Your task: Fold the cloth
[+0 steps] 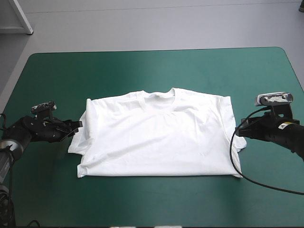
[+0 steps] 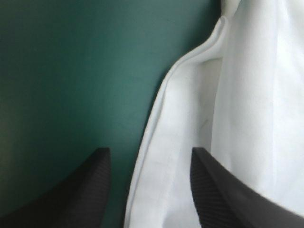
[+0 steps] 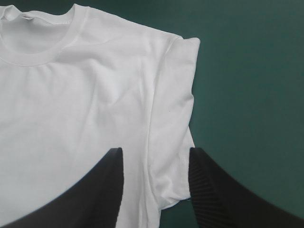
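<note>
The white T-shirt [image 1: 159, 134] lies spread flat on the teal-green cover [image 1: 152, 71], collar toward the far edge, both sleeves tucked in at the sides. My left gripper [image 1: 76, 127] is low at the shirt's left edge, open, and the left sleeve's hem [image 2: 161, 156] runs between its black fingers [image 2: 90, 190]. My right gripper [image 1: 239, 130] is raised above the shirt's right edge, open, with the right sleeve [image 3: 168, 142] below its fingers [image 3: 213, 190]. The collar [image 3: 52, 52] shows ahead of the right gripper.
Bare teal-green cover surrounds the shirt on all sides, widest at the left and right sides. A white frame corner [image 1: 21, 19] stands beyond the table's far left corner.
</note>
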Robot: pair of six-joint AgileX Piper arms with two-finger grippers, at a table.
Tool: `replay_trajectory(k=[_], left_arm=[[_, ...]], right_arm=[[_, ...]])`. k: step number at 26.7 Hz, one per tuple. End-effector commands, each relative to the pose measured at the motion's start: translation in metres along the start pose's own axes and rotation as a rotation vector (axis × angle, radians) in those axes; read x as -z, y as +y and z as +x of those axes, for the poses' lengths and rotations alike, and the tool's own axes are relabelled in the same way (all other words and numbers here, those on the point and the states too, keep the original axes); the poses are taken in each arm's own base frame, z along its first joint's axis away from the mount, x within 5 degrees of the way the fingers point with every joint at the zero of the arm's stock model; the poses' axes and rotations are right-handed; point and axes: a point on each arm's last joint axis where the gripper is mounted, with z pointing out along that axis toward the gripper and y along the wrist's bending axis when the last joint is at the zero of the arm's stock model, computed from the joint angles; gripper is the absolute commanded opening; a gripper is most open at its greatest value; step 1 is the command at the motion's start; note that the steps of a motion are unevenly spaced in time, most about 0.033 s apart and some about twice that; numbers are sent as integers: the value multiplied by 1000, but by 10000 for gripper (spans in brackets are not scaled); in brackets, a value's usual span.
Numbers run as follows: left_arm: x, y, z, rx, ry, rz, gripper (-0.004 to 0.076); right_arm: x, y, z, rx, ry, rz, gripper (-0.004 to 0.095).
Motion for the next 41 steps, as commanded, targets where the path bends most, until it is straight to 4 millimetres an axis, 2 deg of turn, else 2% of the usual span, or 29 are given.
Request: replay_trajectory(k=[1,4,6,9,12,15,16,18,28,34,41], left_arm=[[1,-2,-14,-2,-71,10,376],[-16,2,-12,-14,-19,8,376],[-25,-3,-9,-41,13,19,376],[-31,-11,-6,-100,33,33,370],[-36,-17,-3,-151,50,40,328],[-36,-14,-5,-150,34,25,242],[-35,-12,-6,-143,28,21,190],[-35,-8,-9,-135,7,6,22],[-30,-10,-11,-146,-8,17,21],[-1,-20,-26,-176,-88,43,21],[14,-30,-36,-198,-74,92,21]], right_arm=[[10,0,-14,-3,-96,15,415],[10,0,-14,-6,-101,14,414],[10,0,-15,-13,-107,11,414],[10,0,-15,-18,-109,6,414],[10,1,-15,-23,-111,1,414],[10,1,-15,-19,-108,-3,414],[10,2,-14,-22,-106,-8,414],[10,2,-14,-23,-98,-13,414],[10,2,-14,-17,-96,-13,414],[10,2,-14,-10,-105,-8,413],[10,1,-15,-8,-117,-2,413]])
